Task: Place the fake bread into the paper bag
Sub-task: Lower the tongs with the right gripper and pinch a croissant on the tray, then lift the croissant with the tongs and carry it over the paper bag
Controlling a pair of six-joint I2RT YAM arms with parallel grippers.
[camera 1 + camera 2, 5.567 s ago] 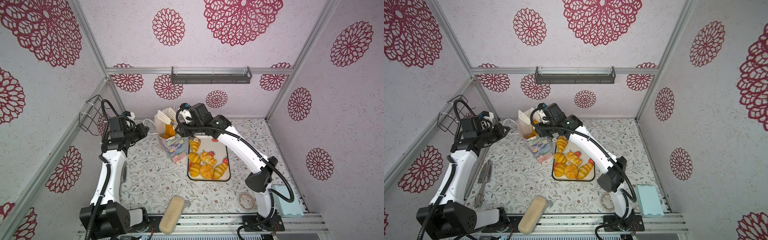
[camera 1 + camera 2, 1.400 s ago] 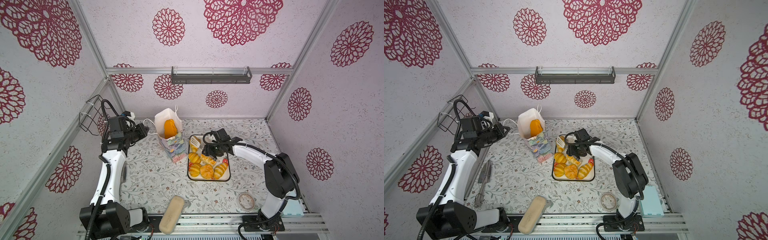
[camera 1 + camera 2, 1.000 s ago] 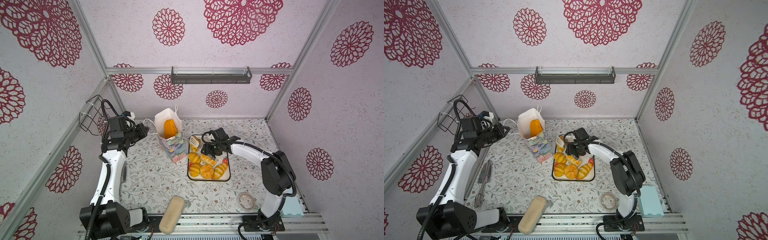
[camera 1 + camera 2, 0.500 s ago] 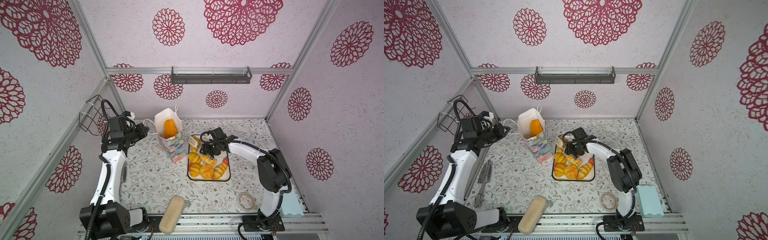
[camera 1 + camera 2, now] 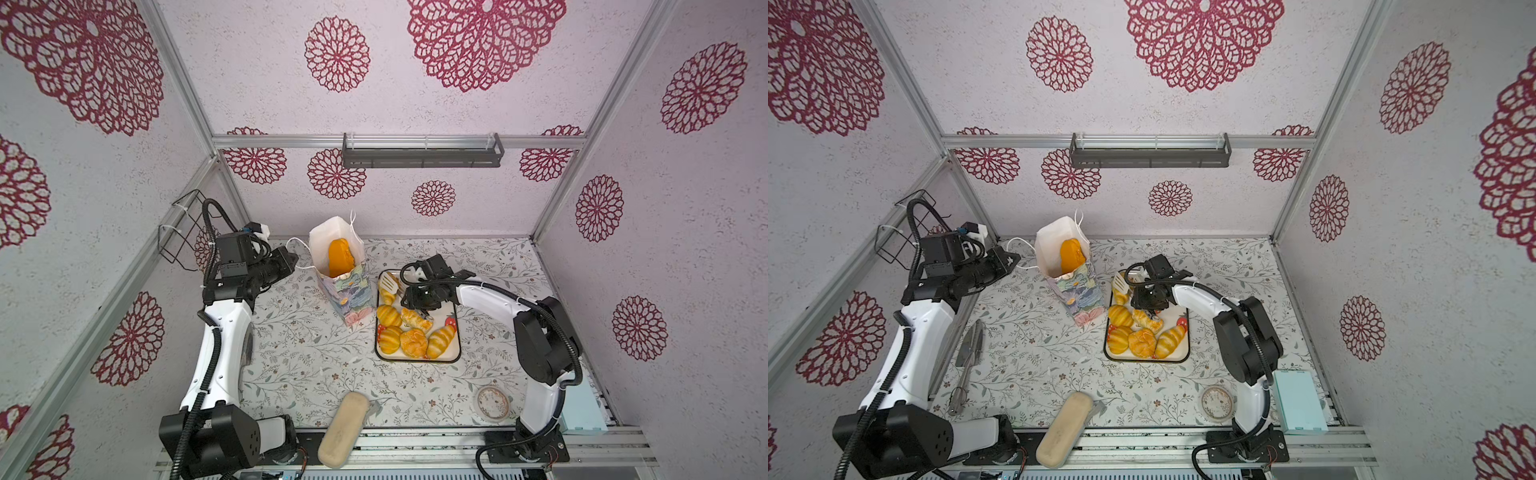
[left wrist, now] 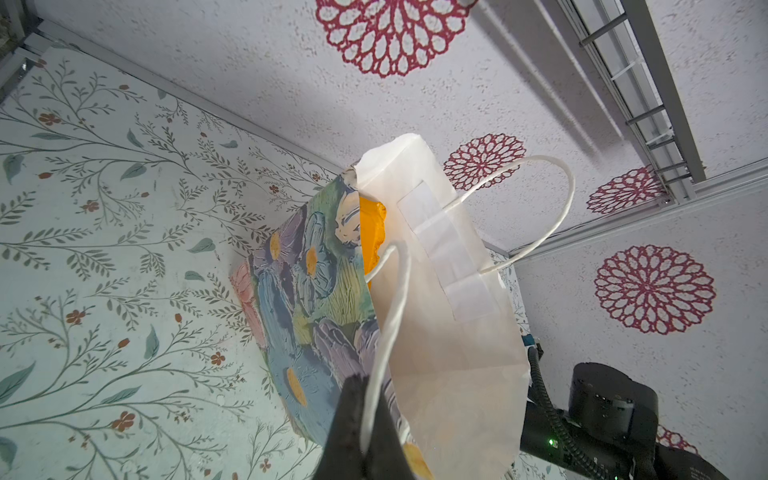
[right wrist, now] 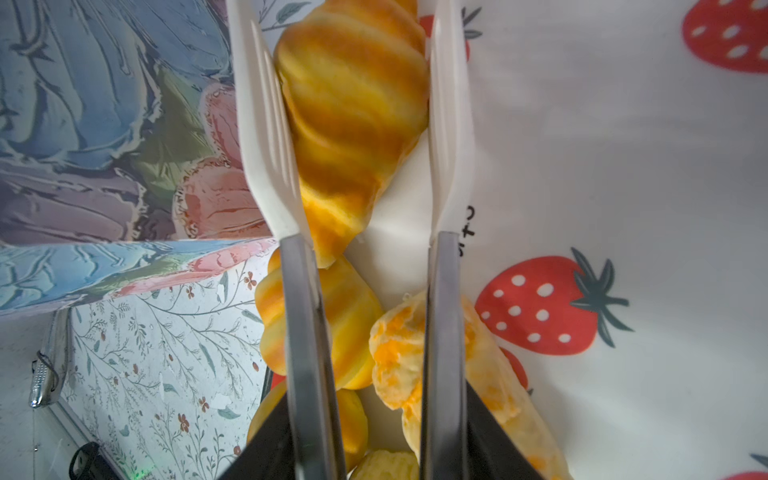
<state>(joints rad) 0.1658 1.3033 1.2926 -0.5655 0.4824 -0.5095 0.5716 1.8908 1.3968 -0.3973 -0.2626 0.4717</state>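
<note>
The paper bag (image 5: 347, 291) (image 5: 1077, 295) (image 6: 316, 291) stands upright beside the tray, with one orange piece of fake bread (image 5: 340, 257) (image 6: 371, 232) inside. My left gripper (image 5: 293, 261) (image 6: 365, 384) is shut on the bag's white cord handle (image 6: 388, 316). My right gripper (image 5: 411, 294) (image 7: 376, 415) is shut on white-tipped metal tongs (image 7: 270, 137). The tong tips straddle a croissant (image 7: 353, 104) (image 5: 387, 296) at the tray's far end; one tip lies against it. Several more pastries (image 5: 411, 340) (image 5: 1142, 340) sit on the strawberry-print tray (image 5: 454, 353) (image 7: 582, 166).
A long pale beige block (image 5: 344, 428) lies at the table's front edge, with a tape roll (image 5: 492, 402) and a light blue box (image 5: 1298, 401) at the front right. Metal utensils (image 5: 969, 357) lie by the left arm. A wire basket (image 5: 178, 237) hangs on the left wall.
The right arm came down from the bag mouth to the tray, and the tongs have narrowed around the croissant. The left gripper has kept hold of the bag handle without moving.
</note>
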